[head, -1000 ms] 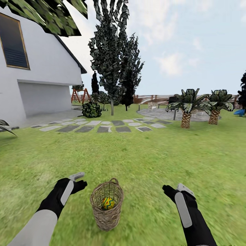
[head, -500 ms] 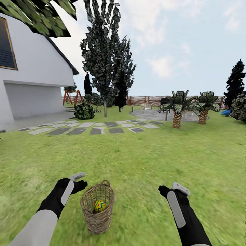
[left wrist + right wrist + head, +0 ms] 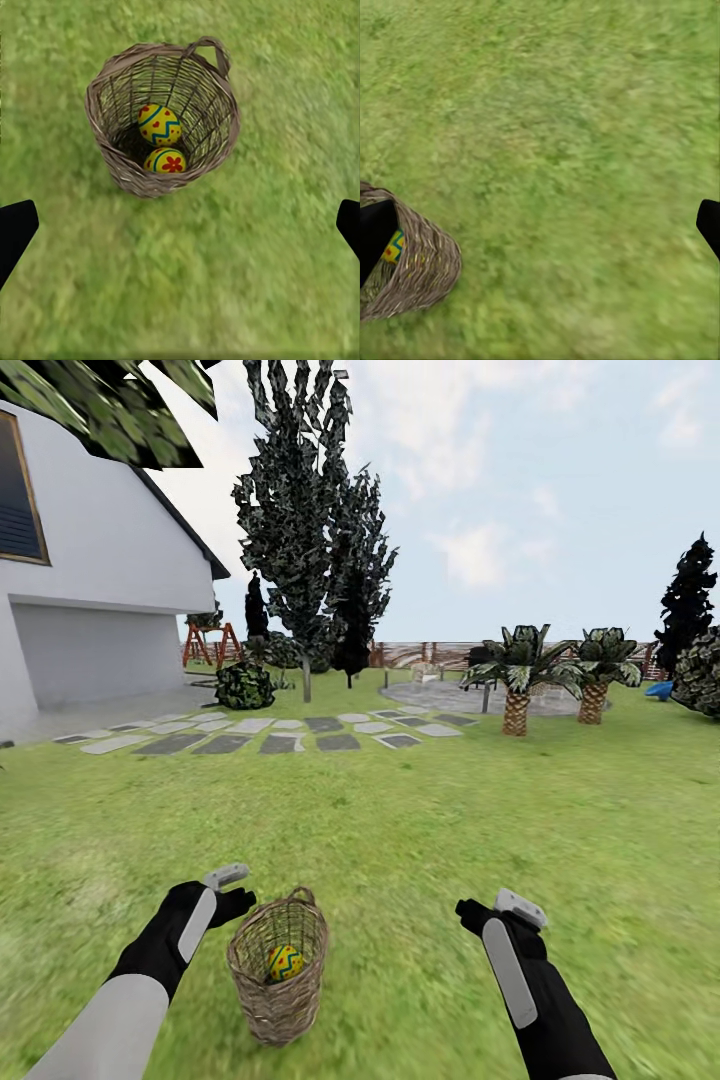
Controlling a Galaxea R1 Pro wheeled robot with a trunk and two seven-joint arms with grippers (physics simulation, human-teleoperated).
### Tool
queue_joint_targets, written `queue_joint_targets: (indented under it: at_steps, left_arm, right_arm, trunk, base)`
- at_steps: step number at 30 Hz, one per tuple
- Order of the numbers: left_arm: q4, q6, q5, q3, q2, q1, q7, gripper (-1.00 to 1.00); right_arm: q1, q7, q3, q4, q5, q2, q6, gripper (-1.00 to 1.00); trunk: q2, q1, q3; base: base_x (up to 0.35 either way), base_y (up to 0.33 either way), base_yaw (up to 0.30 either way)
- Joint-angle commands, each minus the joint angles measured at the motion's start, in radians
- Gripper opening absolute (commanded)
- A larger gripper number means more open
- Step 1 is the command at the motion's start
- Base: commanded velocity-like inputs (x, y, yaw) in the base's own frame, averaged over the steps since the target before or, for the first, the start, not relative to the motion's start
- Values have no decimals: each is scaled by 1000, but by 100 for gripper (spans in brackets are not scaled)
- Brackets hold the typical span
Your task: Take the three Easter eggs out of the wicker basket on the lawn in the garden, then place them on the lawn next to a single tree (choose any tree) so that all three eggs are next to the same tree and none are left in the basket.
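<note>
Since half a second ago your view has swung slightly, so the round tan wicker basket [image 3: 277, 966] sits further left, standing on the mottled green lawn [image 3: 420, 830] between your arms. Both your left gripper [image 3: 232, 890] and right gripper [image 3: 492, 909] hang wide open and empty. Two yellow eggs with red flowers and blue zigzags [image 3: 159, 124] lie inside; no writing is legible.

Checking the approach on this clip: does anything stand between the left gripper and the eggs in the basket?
Nothing apart from the basket itself. In the left wrist view, two eggs lie deep in the basket, so its wicker wall and handle surround them. The left gripper, open, hangs beside the rim, with bare lawn between.
</note>
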Motion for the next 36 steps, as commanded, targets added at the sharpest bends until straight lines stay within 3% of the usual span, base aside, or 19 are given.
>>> queue_joint_targets:
  at_steps: [1, 22, 36]
  left_arm:
    - [-2, 3, 11, 0, 0, -1, 7, 100]
    - [-1, 1, 9, -1, -1, 1, 8, 100]
    - [-2, 1, 9, -2, -1, 1, 7, 100]
  right_arm:
    - [-1, -7, 0, -2, -10, 2, 2, 100]
    - [-2, -7, -1, 0, -16, -1, 11, 100]
    - [-9, -7, -1, 10, -22, -2, 12, 100]
  trunk:
    - [-1, 0, -2]
    - [-1, 0, -15]
    - [-1, 0, -37]
  base:
    - [30, -6, 0]
    - [166, -142, 34]
    - [16, -17, 44]
